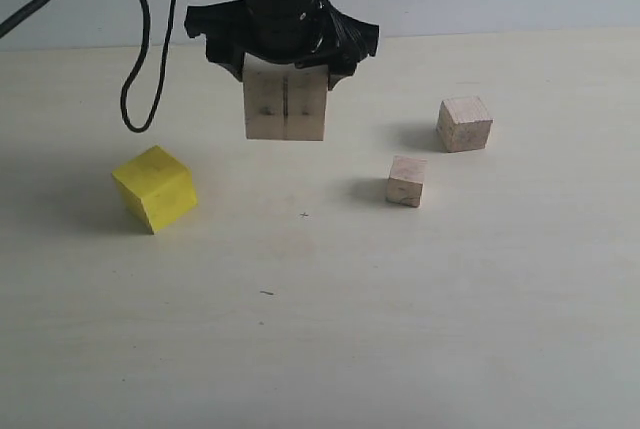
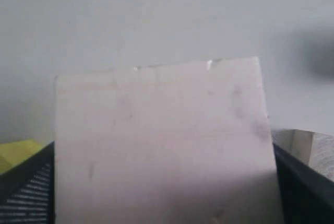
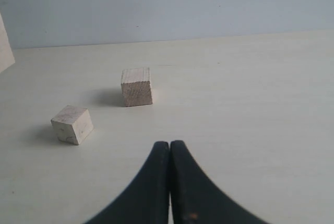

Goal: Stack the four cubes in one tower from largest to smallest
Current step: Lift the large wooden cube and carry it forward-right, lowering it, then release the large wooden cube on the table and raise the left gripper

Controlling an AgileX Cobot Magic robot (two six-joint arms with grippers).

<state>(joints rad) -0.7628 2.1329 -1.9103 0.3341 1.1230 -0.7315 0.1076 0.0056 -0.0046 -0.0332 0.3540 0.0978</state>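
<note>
My left gripper (image 1: 285, 67) is shut on the large wood cube (image 1: 286, 102), holding it off the table at the back centre; a dark line runs down its face. The same cube (image 2: 162, 145) fills the left wrist view between the black fingers (image 2: 31, 192). On the left lies the yellow cube (image 1: 155, 188), turned at an angle. The medium wood cube (image 1: 464, 124) stands to the right, with the small wood cube (image 1: 407, 181) in front of it. My right gripper (image 3: 169, 148) is shut on nothing, high over the table, short of the medium cube (image 3: 136, 86) and small cube (image 3: 72, 124). It is outside the exterior view.
A black cable (image 1: 140, 69) hangs in a loop from my left arm, above the pale table (image 1: 320, 329). A light wall rises behind the table's far edge.
</note>
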